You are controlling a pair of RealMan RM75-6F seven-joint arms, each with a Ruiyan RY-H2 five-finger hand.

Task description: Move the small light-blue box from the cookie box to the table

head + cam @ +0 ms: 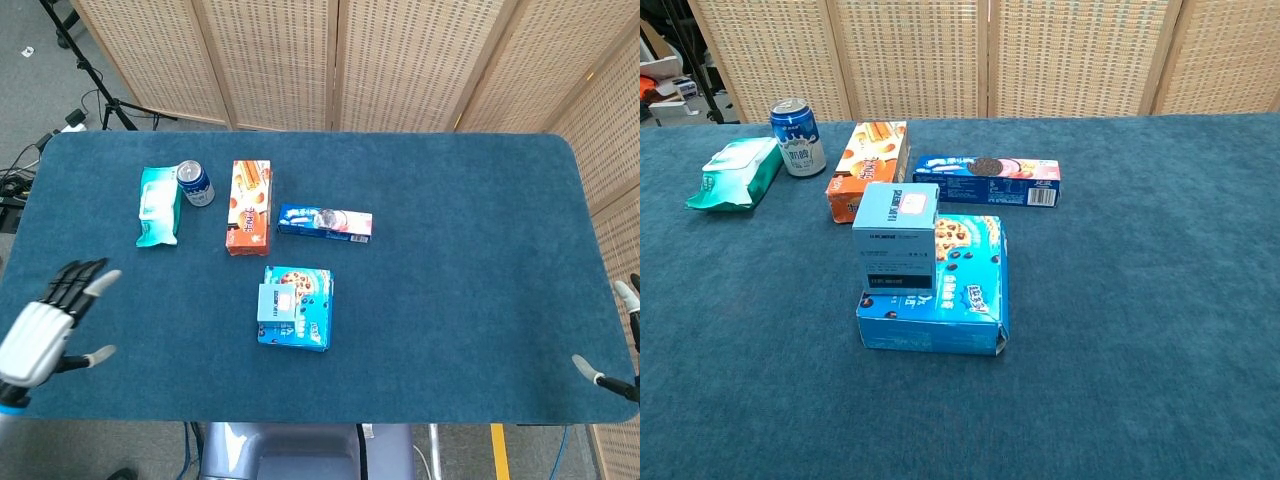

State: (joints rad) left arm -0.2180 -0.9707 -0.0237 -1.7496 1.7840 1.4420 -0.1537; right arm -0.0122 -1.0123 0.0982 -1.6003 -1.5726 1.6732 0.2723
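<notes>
The small light-blue box [279,302] [895,236] stands on the left part of the blue cookie box [310,310] [965,285], which lies flat near the table's middle. My left hand [48,323] hovers over the table's front left corner, fingers spread, holding nothing, well left of the boxes. Only the fingertips [583,367] of my right hand [615,340] show at the right edge of the head view, apart and empty. The chest view shows neither hand.
Behind the cookie box lie an orange snack box [249,206] [869,168] and a dark blue sandwich-cookie box [324,222] [987,179]. A blue can [195,183] [797,137] and a teal wipes pack [159,206] [734,172] sit at the back left. Wicker screens [340,60] stand behind the table [470,260].
</notes>
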